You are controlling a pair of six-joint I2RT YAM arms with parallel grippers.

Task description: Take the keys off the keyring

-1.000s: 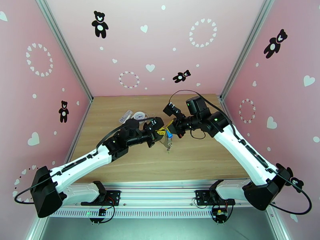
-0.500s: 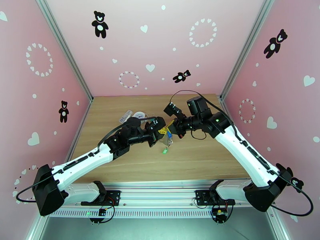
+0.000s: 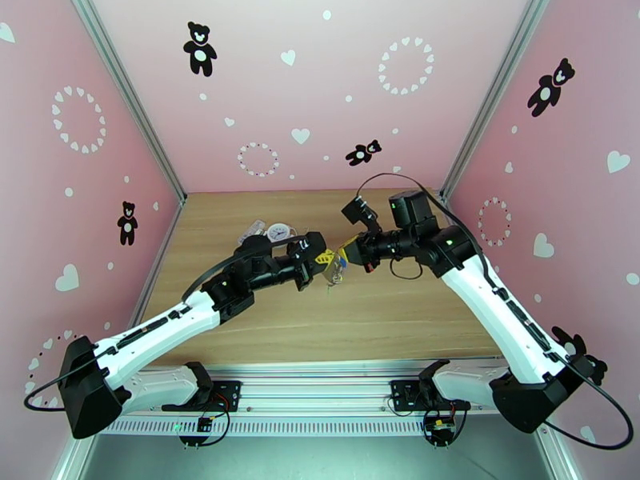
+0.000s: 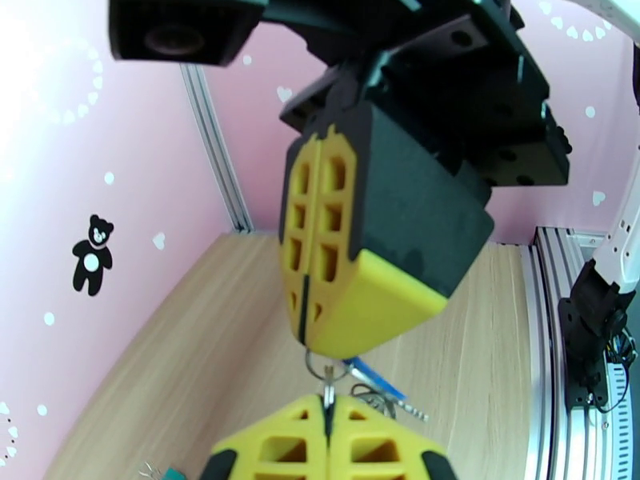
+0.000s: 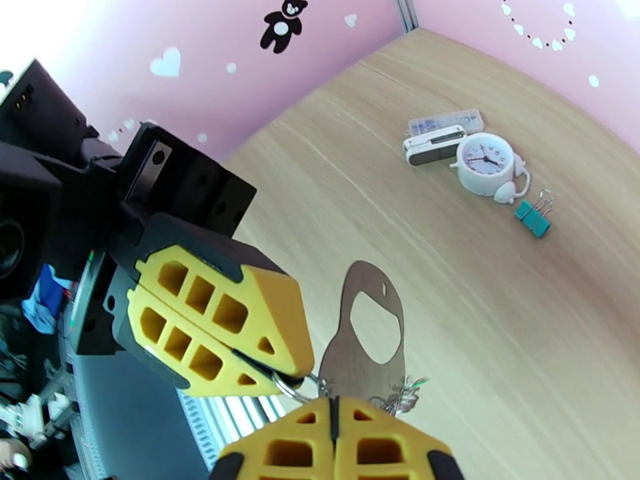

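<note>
**Keyring Held Mid-Air in Two-Sided Pinch**

Shows the keyring [image 5: 350, 370] raised above the middle of the table [image 3: 384, 314], grey strap loop dangling free and short chain bunched beneath. Pinned at its small metal ring [image 4: 324, 366] from both sides: by the left gripper [image 4: 326, 406] from the left, jaws pressed together on the hardware, and by the right gripper [image 5: 334, 403] from the right, jaws likewise clamped on the ring, yellow tips all but touching the other pair. Leaves the blue-headed key [image 4: 370, 374] poking out just beside the ring, apparently not yet off; green-headed key too small to place with confidence. Looks like the step of working a key round the split ring. Probably best done by fixing one grip as anchor and turning the other slowly along the coil; risks losing the ring from both grips if pulled straight apart. Farther off on the wood, well apart from the action: white clock [image 5: 485, 163] and teal binder clip [image 5: 533, 216].
</note>
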